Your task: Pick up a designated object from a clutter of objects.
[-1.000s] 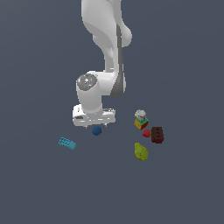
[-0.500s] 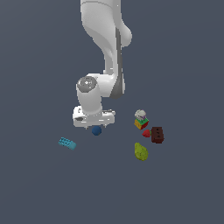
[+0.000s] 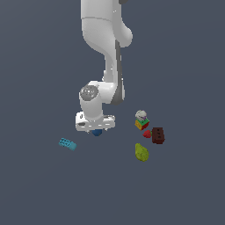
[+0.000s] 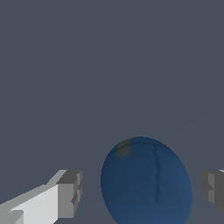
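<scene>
Fingers (image 4: 70, 194) apparently astride blue ball (image 4: 146, 181), untouching

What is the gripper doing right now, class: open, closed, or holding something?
Gripper: open, one finger on each side of the dark blue ball with gaps showing in the wrist view; not holding it yet.
</scene>
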`<move>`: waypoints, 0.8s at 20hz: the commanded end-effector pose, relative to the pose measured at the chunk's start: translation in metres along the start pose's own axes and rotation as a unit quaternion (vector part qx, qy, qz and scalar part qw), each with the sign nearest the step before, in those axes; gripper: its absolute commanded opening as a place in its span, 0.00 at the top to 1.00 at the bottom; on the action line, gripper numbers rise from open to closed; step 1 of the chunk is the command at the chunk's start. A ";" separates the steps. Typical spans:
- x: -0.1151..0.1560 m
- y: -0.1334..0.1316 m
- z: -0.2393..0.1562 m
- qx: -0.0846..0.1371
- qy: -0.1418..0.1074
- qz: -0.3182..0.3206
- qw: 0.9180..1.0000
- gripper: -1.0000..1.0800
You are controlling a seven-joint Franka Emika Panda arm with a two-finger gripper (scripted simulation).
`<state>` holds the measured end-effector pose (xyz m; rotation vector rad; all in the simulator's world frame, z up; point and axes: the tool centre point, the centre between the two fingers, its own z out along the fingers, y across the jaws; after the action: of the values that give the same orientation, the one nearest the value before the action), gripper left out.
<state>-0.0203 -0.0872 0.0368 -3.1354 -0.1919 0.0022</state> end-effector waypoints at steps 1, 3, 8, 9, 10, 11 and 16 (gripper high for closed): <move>0.001 0.000 0.005 0.000 0.001 0.000 1.000 0.04; 0.001 0.000 0.006 0.000 0.001 0.000 1.000 0.04; 0.001 0.000 0.006 0.000 0.001 0.000 1.000 1.00; 0.001 0.000 0.006 0.000 0.001 0.000 1.000 1.00; 0.001 0.000 0.006 0.000 0.001 0.000 1.000 1.00; 0.001 0.000 0.006 0.000 0.001 0.000 1.000 1.00; 0.001 0.000 0.004 0.000 0.001 0.000 1.000 1.00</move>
<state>-0.0197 -0.0876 0.0318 -3.1360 -0.1907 -0.0004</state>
